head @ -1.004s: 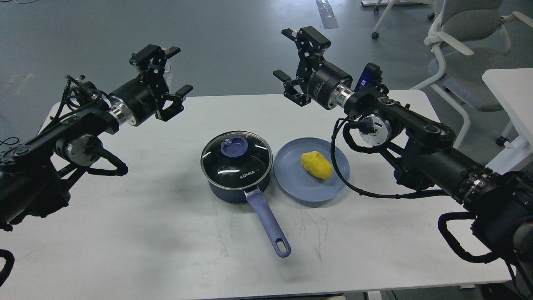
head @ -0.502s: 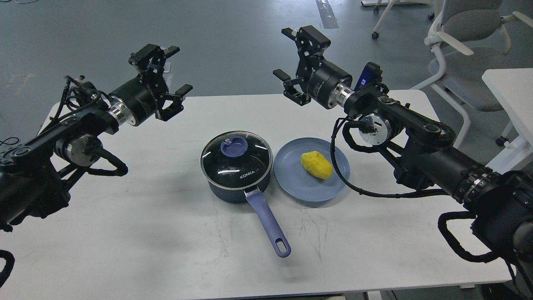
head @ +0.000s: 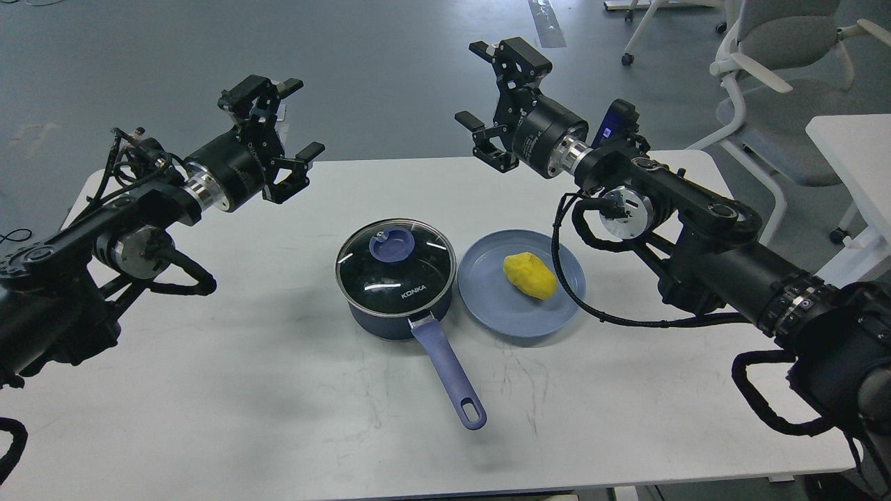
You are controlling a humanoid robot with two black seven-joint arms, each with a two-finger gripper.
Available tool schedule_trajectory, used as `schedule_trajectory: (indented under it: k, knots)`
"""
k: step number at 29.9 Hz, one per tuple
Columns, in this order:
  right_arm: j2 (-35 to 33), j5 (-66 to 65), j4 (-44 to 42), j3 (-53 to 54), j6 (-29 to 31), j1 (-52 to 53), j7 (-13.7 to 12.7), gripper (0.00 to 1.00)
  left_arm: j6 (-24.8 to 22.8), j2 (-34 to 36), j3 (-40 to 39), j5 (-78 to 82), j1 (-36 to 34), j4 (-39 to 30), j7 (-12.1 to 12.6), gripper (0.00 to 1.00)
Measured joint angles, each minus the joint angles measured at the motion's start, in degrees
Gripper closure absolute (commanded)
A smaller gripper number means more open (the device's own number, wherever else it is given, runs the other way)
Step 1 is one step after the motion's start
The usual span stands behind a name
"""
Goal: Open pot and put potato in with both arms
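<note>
You see the left gripper (head: 282, 118) and right gripper (head: 487, 87) spread wide, empty, above the lidded pot (head: 395, 285) and potato (head: 529, 275).

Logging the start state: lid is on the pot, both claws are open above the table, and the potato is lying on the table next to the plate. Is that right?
Not quite. The head view shows the potato lying on the plate, not on the table beside it. The rest holds: the lid is on the pot, and the left claw and right claw are open above the table.
</note>
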Motion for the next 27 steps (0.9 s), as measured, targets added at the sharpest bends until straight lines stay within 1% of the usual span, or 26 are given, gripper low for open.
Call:
schedule_trajectory:
  k: [8,27]
  knots:
    - [0.0,0.0,0.02,-0.02,-0.06,0.0,-0.13,0.0,-0.75,-0.08,0.0,0.0,0.36,-0.09,0.12,0.02]
    - [0.11,0.0,0.11,-0.06,-0.06,1.11,-0.39,0.0,-0.8,0.33,-0.15,-0.01,0.91,-0.09,0.16,0.02]
